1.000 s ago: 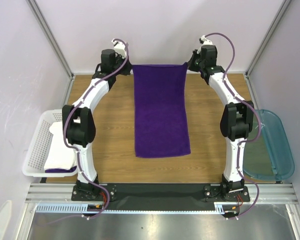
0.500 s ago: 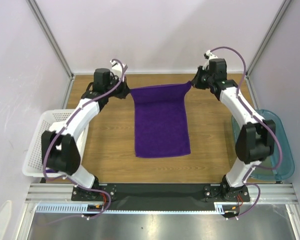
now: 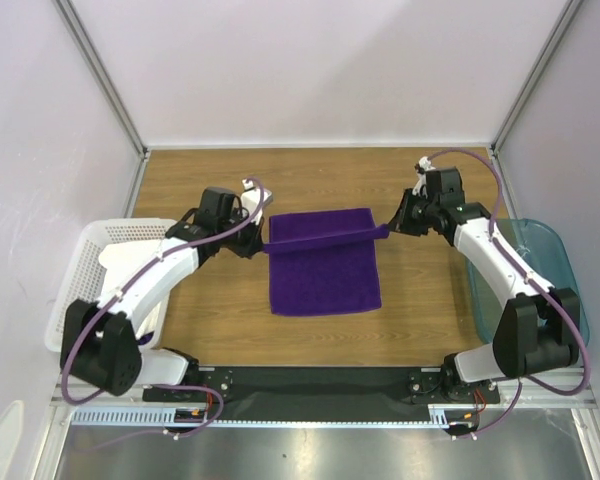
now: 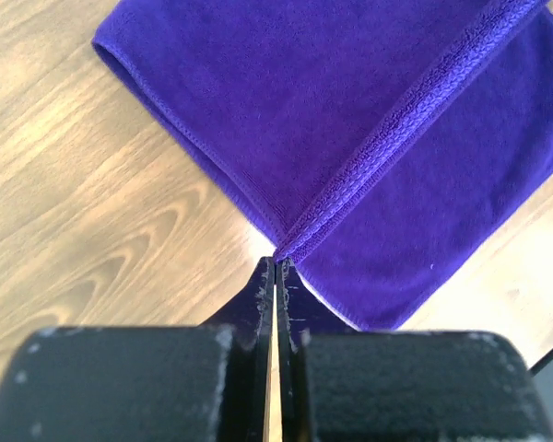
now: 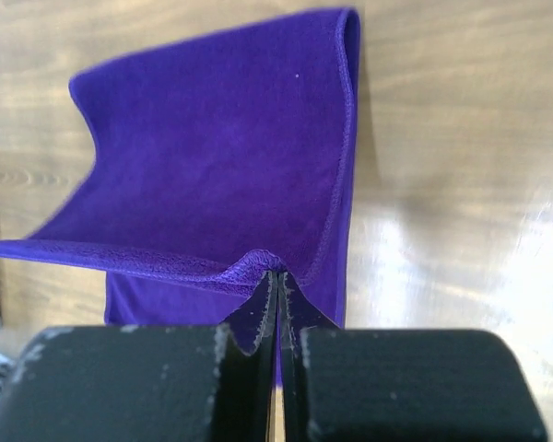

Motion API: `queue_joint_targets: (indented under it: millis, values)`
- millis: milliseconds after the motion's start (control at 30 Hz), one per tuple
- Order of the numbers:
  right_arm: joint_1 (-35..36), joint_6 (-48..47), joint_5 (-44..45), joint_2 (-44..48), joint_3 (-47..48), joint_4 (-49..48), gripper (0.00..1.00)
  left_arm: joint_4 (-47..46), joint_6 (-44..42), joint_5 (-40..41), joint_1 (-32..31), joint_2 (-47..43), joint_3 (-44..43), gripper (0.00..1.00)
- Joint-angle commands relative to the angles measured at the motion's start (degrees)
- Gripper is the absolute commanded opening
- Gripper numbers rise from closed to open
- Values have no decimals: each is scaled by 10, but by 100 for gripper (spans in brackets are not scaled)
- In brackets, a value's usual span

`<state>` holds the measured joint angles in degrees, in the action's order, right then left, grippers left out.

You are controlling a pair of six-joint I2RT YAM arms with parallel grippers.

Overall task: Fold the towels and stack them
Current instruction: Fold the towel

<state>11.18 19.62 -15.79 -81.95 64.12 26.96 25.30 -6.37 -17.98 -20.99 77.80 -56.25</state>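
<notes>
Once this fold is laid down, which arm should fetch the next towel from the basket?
Left. The white basket sits on the left gripper's side, while the right gripper is opposite, by the teal bin. Both pinch the purple towel's corners.

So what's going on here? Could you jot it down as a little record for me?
Setting: wooden table with two robot arms
Purple towel: lying on the table, one edge lifted and doubled over the rest
Left gripper: shut on one corner of the lifted edge
Right gripper: shut on the other corner
White basket: left side of the table, white towel inside
Teal bin: right side of the table
</notes>
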Motion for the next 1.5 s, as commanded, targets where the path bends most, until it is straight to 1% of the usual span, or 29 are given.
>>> queue_joint_targets:
  millis: [0,267,433,567,700,833,967,1133,1200,1333,1467]
  values:
    - [2,8,-8,42,-11,29,0,16,-46,27,3,-62,11,0]
    - [23,21,0,108,-48,62,0,30,-57,50,3,-122,25,0]
    - [24,13,11,120,-72,85,0,36,-35,27,1,-143,40,0]
    - [24,10,23,128,-108,87,0,44,-32,21,-19,-155,69,0]
    - [24,13,25,121,-120,91,0,45,-28,24,-34,-167,100,0]
    - [24,9,34,115,-134,96,0,52,-31,28,-39,-160,98,0]
    - [24,2,35,109,-138,107,0,80,-45,24,-42,-122,81,0]
    - [24,-3,30,107,-153,122,0,126,-82,62,-61,-100,69,0]
    - [24,-4,30,107,-160,122,0,131,-84,51,-70,-106,69,0]
    - [24,-4,28,98,-168,118,0,129,-118,31,-98,-123,77,3]
    - [24,-6,28,82,-164,123,0,127,-136,37,-111,-116,85,5]
